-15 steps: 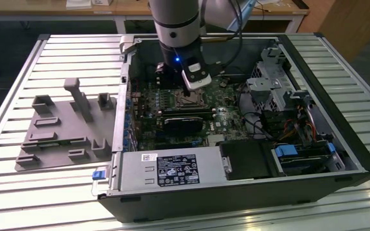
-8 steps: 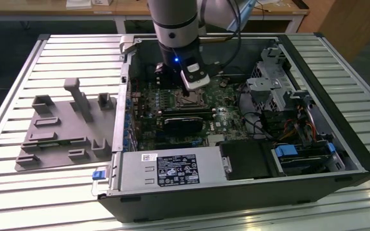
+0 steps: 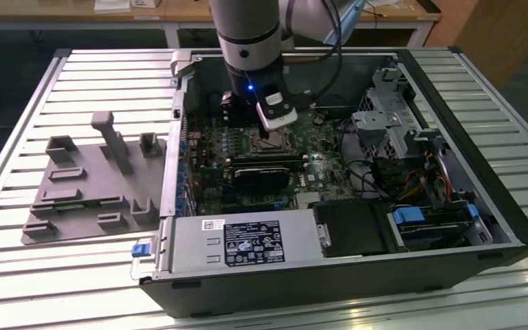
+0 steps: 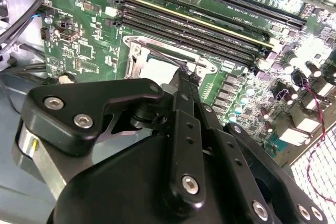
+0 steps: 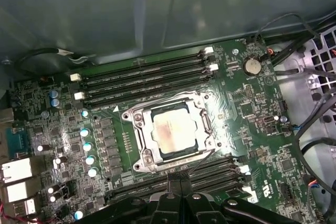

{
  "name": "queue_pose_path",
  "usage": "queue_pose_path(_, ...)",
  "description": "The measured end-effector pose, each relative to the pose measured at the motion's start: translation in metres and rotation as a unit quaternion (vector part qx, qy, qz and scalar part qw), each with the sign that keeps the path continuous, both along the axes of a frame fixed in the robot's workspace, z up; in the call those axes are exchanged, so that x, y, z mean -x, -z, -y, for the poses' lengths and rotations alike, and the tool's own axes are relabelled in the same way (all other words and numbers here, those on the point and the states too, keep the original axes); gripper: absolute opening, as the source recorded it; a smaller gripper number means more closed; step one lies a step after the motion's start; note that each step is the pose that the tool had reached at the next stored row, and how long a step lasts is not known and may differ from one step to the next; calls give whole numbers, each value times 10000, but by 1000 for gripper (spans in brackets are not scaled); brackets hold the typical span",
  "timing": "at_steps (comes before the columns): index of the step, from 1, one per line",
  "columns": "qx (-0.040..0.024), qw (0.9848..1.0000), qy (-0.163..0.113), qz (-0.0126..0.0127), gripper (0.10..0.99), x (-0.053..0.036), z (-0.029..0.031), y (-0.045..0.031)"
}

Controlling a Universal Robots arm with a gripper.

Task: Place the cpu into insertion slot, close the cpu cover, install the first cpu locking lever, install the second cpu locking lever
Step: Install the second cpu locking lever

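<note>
- The open black desktop computer case [image 3: 484, 206] lies on its side on the slatted metal bench [image 3: 80, 69], filling the centre and right of the exterior view.
- The small flat square cpu with a silvery-grey metal top [image 5: 170, 129] sits in the square metal-rimmed insertion slot [image 5: 137, 117] at the centre of the first wrist view.
- The thin silvery metal cpu cover frame [image 5: 206, 124] lies flat around the cpu, its window showing the chip top; it reads as closed.
- A thin wire locking lever [image 5: 202, 159] runs along the socket's lower edge, slanting up to the right.
- The black end effector [image 5: 180, 186] stands at the bottom centre of the first wrist view, fingers pressed together, tips at that lever.
- The socket lies directly ahead of the fingertips; the lever's long axis runs across them.
- In the exterior view the end effector [image 3: 271, 130] hangs over the green motherboard [image 3: 211, 165], upper centre.
</note>
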State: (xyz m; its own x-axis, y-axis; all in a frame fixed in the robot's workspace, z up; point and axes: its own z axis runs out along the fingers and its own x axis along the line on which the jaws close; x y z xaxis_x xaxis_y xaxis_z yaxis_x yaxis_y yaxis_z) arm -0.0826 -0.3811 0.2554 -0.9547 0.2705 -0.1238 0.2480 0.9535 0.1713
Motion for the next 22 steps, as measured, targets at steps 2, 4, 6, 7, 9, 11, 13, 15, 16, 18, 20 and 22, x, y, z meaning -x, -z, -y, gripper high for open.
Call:
queue_pose_path(2,0,10000,1,0,102,3,-5,13)
queue_pose_path(4,0,10000,0,0,102,6,-9,27)
queue_pose_path(6,0,10000,0,0,102,11,-12,42)
queue_pose_path(7,0,10000,0,0,102,13,-13,50)
queue_pose_path(9,0,10000,0,0,102,16,-14,65)
queue_pose_path(11,0,10000,0,0,102,19,-15,77)
queue_pose_path(13,0,10000,0,0,102,21,-16,86)
queue_pose_path(15,0,10000,0,0,102,24,-17,96)
queue_pose_path(16,1,10000,0,0,102,24,-17,100)
queue_pose_path(18,2,10000,0,-1,102,25,-16,100)
queue_pose_path(20,0,10000,0,0,102,24,-17,102)
queue_pose_path(22,0,10000,0,0,102,24,-17,102)
